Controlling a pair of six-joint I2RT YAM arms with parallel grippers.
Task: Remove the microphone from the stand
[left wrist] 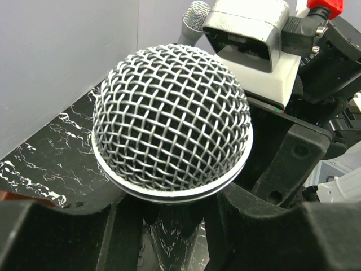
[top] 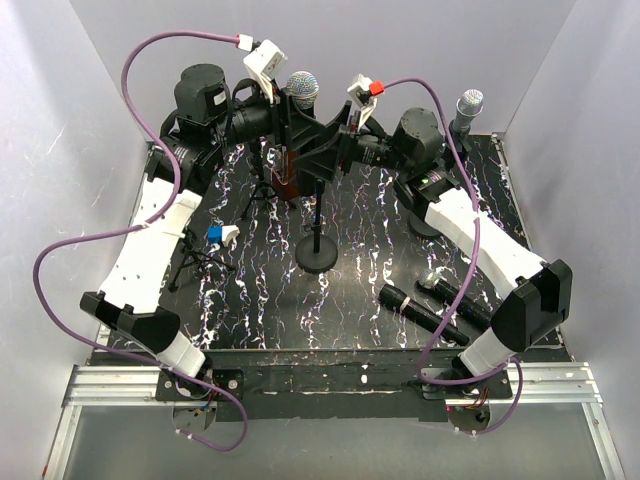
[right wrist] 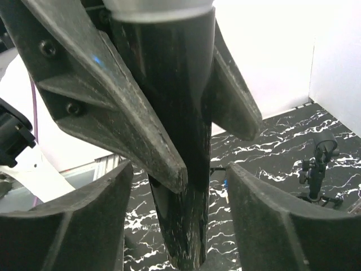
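The microphone (top: 303, 88) has a silver mesh head (left wrist: 172, 121) and a black body (right wrist: 175, 113). It stands upright high over the back of the table. My left gripper (top: 298, 118) is shut on its body just under the head, and its black fingers (right wrist: 107, 96) clasp the body from both sides. My right gripper (right wrist: 179, 169) is open lower down, with its fingers either side of the handle and a gap on each side. The handle's tapered lower end (right wrist: 183, 254) hangs above the table with no clip round it. The round-based stand (top: 318, 258) rises at the table's middle.
Two black microphones (top: 425, 312) (top: 455, 292) lie at the front right. Another microphone (top: 468, 105) stands at the back right corner. A tripod stand (top: 200, 262) with a blue and white clip (top: 220, 236) is on the left. White walls enclose the black marbled table (top: 370, 240).
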